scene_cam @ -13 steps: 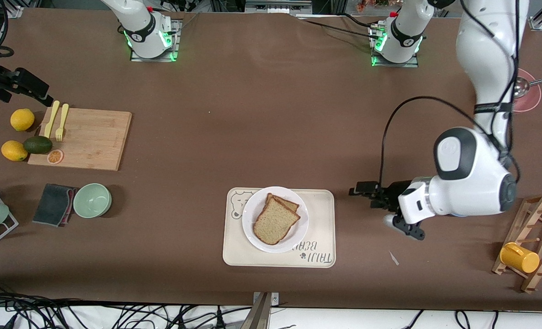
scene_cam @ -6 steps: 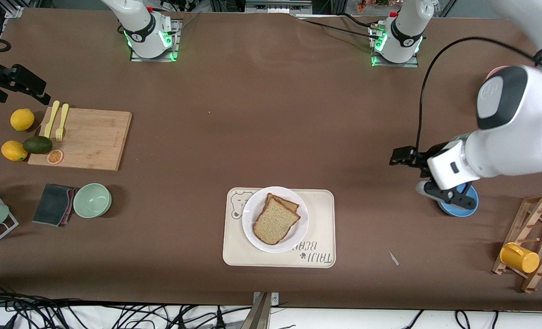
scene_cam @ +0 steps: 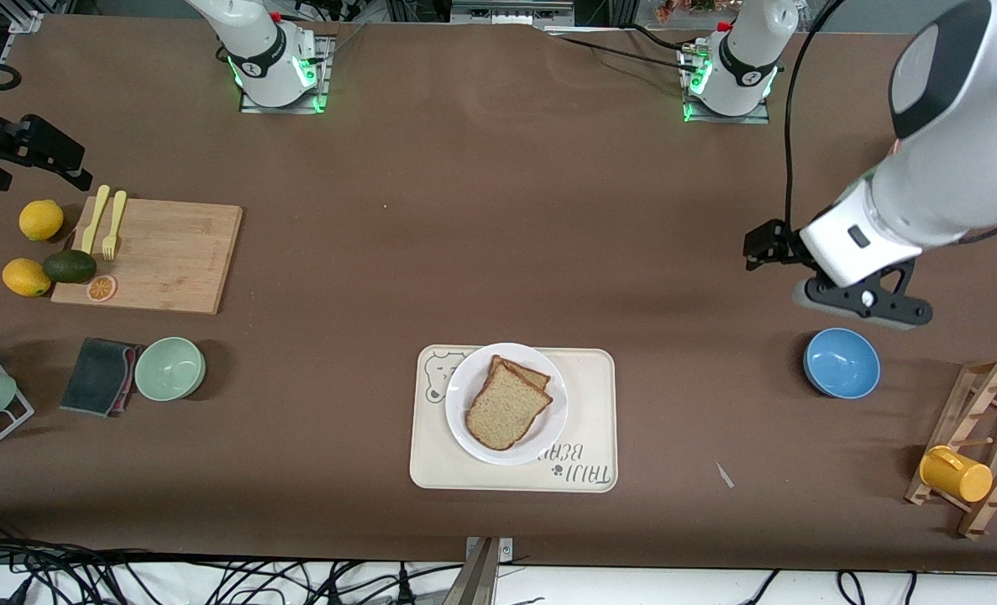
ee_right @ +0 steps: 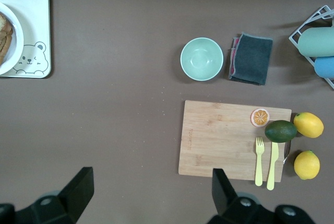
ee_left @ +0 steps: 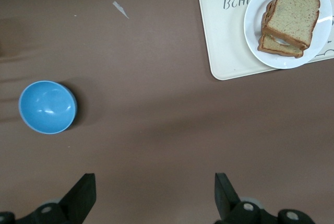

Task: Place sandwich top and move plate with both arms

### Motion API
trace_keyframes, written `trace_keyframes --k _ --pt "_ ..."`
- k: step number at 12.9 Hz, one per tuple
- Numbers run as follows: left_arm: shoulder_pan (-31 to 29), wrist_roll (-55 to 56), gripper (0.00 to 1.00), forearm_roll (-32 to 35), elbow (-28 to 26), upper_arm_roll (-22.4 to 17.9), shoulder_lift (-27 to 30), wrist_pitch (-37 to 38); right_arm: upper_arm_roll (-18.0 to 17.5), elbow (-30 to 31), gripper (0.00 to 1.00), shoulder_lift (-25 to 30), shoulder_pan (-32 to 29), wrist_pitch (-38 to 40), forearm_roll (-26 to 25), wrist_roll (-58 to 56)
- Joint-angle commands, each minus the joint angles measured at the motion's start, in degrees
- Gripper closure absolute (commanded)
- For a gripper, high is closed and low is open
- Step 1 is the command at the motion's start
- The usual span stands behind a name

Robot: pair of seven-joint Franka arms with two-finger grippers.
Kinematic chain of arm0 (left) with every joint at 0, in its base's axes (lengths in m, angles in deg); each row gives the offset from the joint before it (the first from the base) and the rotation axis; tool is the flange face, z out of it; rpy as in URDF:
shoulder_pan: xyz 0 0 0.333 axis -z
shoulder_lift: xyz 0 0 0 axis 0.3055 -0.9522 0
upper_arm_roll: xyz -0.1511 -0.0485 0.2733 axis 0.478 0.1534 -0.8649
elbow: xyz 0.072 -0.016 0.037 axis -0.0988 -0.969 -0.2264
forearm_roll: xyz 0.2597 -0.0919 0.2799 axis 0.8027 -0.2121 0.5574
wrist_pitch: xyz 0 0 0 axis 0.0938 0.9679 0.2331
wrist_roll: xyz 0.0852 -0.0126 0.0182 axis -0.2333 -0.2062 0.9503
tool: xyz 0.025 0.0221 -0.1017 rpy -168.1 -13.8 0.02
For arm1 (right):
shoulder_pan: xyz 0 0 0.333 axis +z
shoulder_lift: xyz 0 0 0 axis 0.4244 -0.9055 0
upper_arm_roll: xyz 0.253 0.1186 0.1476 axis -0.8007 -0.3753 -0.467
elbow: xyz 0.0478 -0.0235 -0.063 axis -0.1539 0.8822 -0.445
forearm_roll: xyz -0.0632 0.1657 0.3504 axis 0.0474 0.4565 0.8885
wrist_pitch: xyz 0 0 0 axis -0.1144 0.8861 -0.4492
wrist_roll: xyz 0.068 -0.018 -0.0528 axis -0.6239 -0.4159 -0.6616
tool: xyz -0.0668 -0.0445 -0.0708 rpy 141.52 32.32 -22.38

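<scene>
Left claw (scene_cam: 863,302) up over bare table, empty, jaws wide apart; right claw (scene_cam: 11,155) also empty & spread, over table edge by the cutting board.

Sandwich top (scene_cam: 506,407) already sits on the lower slice, on the plate (scene_cam: 464,378), which rests on the bear-print tray (scene_cam: 590,420) at about 6 o'clock of the table (scene_cam: 481,210) in front view. So step 1 looks done; the plate move w/ both arms is not begun. Left claw is at approx 3 o'clock, just above the blue bowl (scene_cam: 841,363); right claw at approx 9 o'clock, near a lemon (scene_cam: 41,220). Both well apart from the plate. Next, I'd judge: left arm draws further back to the upper right, away from the plate, while the right arm stays still.
</scene>
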Motion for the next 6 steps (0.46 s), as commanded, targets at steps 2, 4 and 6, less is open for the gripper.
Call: trace_keyframes --k 2,4,6 --pt "-4.0 0.2 0.00 2.0 -10.2 0.0 9.6 -1.7 0.0 -1.0 0.00 0.1 -0.3 0.7 0.4 -0.2" --pt "-6.8 0.0 0.00 1.3 -15.5 0.1 13.6 -6.3 -0.2 -1.0 0.00 0.1 -0.3 1.0 0.3 -0.2" --pt "-7.6 0.2 0.00 1.3 -22.1 0.1 17.7 -9.5 -0.3 -1.0 0.00 0.1 -0.3 1.1 0.3 -0.2"
